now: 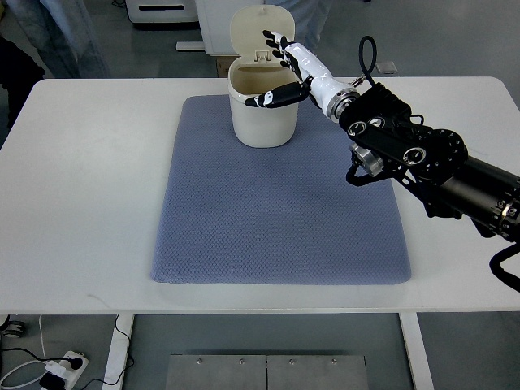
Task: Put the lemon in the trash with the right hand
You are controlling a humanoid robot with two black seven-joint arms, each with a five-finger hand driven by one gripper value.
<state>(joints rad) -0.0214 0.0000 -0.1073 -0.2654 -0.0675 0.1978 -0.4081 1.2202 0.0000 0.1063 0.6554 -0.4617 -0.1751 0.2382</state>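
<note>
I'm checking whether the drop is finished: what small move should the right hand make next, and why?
Probably draw the right hand back from the trash can toward the right edge. Its fingers are spread over the open can's mouth and hold nothing, and no lemon shows on the blue mat or white table, so the lemon seems already dropped, though the can's inside is not clearly visible.

1. Bright, even light from overhead fills the scene; the white tabletop [81,203] reads almost washed out.
2. Shadows are soft and faint, a thin one showing under the grey mat [280,219] along its near edge.
3. Focus is sharp throughout, with no motion blur.
4. The tabletop's edges bow slightly, hinting at mild lens distortion.
</note>
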